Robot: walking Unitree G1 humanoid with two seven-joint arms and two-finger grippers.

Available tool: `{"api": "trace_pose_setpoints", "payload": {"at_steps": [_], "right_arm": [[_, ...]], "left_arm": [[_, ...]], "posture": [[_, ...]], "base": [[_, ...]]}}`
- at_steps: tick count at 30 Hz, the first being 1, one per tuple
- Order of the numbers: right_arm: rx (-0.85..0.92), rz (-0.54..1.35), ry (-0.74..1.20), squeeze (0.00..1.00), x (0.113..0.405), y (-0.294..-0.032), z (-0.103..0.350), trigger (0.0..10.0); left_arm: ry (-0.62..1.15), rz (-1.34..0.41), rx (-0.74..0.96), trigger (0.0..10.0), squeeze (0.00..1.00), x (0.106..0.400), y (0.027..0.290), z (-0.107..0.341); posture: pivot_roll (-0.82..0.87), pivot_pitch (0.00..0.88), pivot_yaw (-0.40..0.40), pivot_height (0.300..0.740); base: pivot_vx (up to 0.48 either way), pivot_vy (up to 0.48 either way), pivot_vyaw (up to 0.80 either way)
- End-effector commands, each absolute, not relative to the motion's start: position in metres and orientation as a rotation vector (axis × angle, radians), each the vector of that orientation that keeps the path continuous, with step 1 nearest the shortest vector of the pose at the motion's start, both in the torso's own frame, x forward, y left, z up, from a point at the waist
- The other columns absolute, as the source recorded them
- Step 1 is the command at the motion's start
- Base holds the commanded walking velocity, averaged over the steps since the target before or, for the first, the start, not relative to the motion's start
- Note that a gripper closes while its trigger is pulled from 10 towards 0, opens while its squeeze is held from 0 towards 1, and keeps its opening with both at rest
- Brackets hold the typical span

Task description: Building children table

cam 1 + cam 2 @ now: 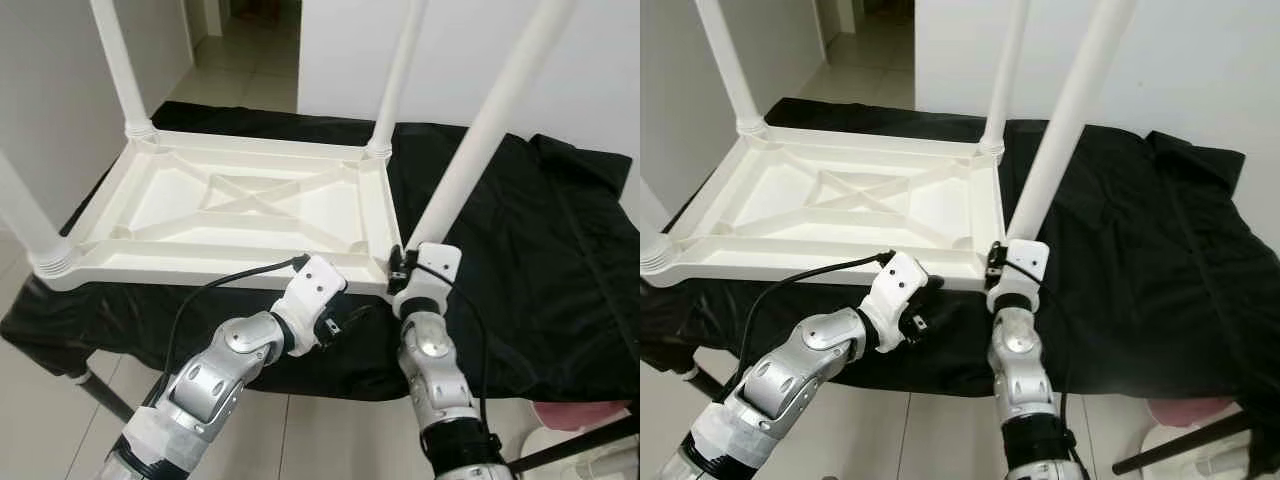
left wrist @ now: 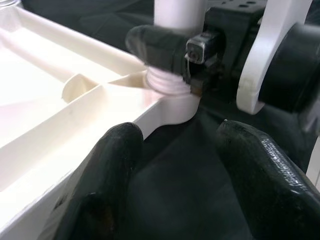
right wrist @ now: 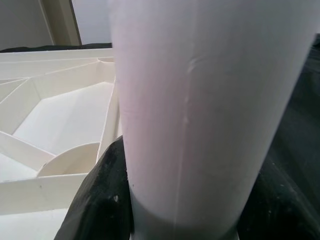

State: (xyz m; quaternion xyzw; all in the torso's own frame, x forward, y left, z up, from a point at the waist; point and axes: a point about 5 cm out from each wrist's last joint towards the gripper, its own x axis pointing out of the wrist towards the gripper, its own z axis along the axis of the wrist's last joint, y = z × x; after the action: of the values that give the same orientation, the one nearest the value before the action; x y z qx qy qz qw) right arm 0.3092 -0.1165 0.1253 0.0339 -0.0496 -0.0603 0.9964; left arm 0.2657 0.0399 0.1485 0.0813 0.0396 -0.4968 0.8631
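The tabletop [image 1: 240,205] is laid upside down on a black cloth [image 1: 520,250], legs upward. The near-right leg [image 1: 480,140] is pinched at its base by the right gripper [image 2: 172,50]. The left gripper [image 2: 172,165] is held spread just beside that corner, holding nothing.

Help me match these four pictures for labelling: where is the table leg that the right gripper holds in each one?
Left eye view: the table leg slants up from the near right corner.
Right eye view: the same, right of centre.
Left wrist view: its base at the top middle, a finger of the right gripper across it.
Right wrist view: the wide white column.
Shared landmark: the upturned tabletop.
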Motion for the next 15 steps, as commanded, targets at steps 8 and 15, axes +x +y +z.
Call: {"api": "trace_pose_setpoints", "payload": {"at_steps": [8,15], "right_arm": [[0.059,-0.122,-0.064,1.00,0.305,-0.122,0.116,10.0],[0.022,-0.075,-0.127,1.00,0.302,-0.128,0.126,10.0]], "left_arm": [[0.097,-1.034,0.168,10.0,0.00,0.269,0.043,0.147],[0.099,-0.994,0.142,10.0,0.00,0.275,0.043,0.148]], "posture": [[0.02,0.033,-0.058,0.740],[0.02,0.025,-0.068,0.740]], "base": [[0.000,0.000,0.00],[0.000,0.000,0.00]]}}
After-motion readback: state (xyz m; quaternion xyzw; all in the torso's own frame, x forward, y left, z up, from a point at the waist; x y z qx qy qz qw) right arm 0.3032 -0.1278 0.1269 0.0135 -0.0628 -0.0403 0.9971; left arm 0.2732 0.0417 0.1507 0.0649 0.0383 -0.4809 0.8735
